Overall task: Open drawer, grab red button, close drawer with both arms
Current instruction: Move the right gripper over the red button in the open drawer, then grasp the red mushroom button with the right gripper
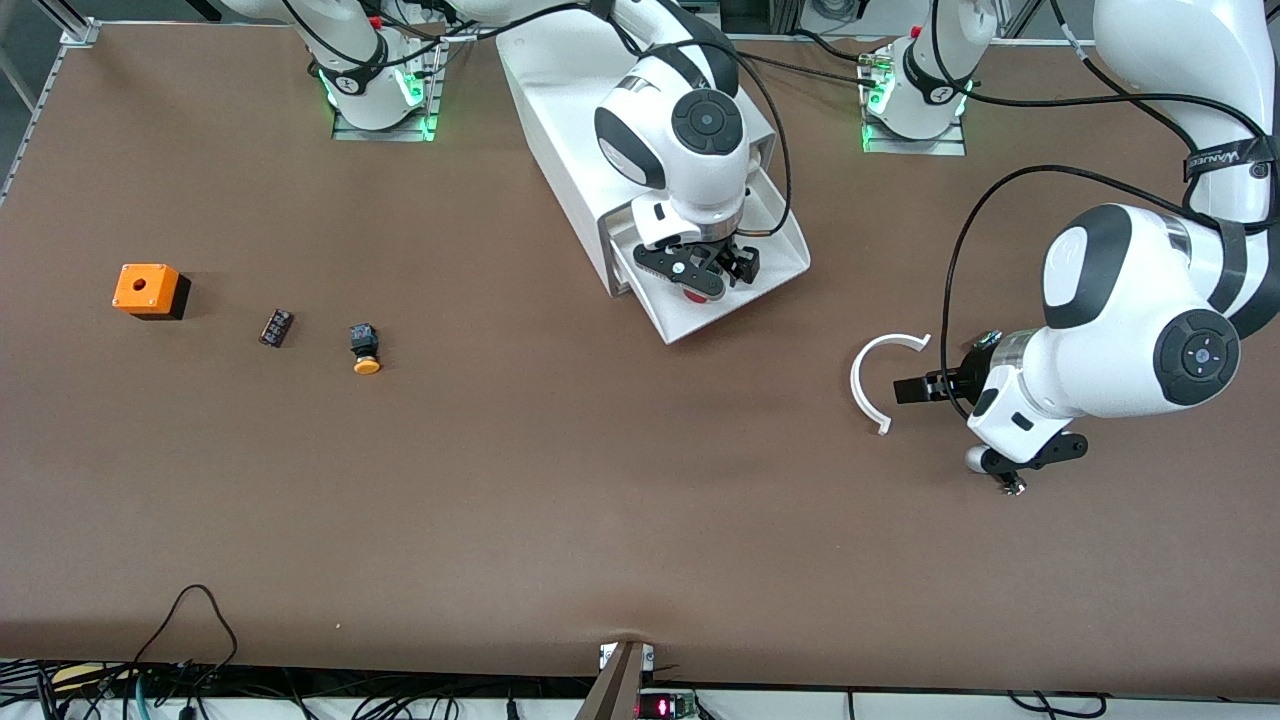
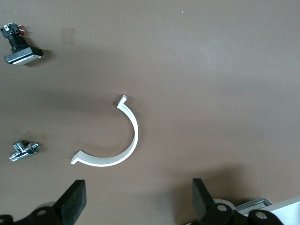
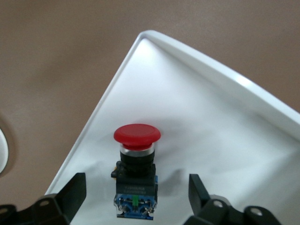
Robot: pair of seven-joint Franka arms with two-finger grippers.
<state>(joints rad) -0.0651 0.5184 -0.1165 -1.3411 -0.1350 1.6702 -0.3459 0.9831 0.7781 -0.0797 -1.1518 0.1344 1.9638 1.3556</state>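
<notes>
The brown bench (image 1: 560, 480) carried a white box cabinet (image 1: 575, 110) between the two arm bases, with the drawer (image 1: 775, 262) pulled out toward the front camera. The right arm (image 1: 690, 130) reached down over that drawer, and the right gripper (image 3: 136, 192) hung low inside it with its fingers (image 3: 75, 190) spread wide on either side of the button (image 3: 136, 164), not touching it. The button lay on the drawer's flat white floor near one corner, its red cap pointing away from the gripper and its black-and-blue body between the fingers.

The left arm (image 1: 1140, 330) waited over the bench toward its own end of the table. The left gripper (image 2: 138, 201) hovered just beside a white C-shaped clip (image 2: 115, 140) lying on the bench, its fingers (image 2: 75, 199) spread and holding nothing.

Toward the right arm's end of the table sat an orange box with a hole (image 1: 148, 290), then a small dark block (image 1: 276, 327), then a yellow-orange capped button (image 1: 365, 350), each well apart from the drawer.
</notes>
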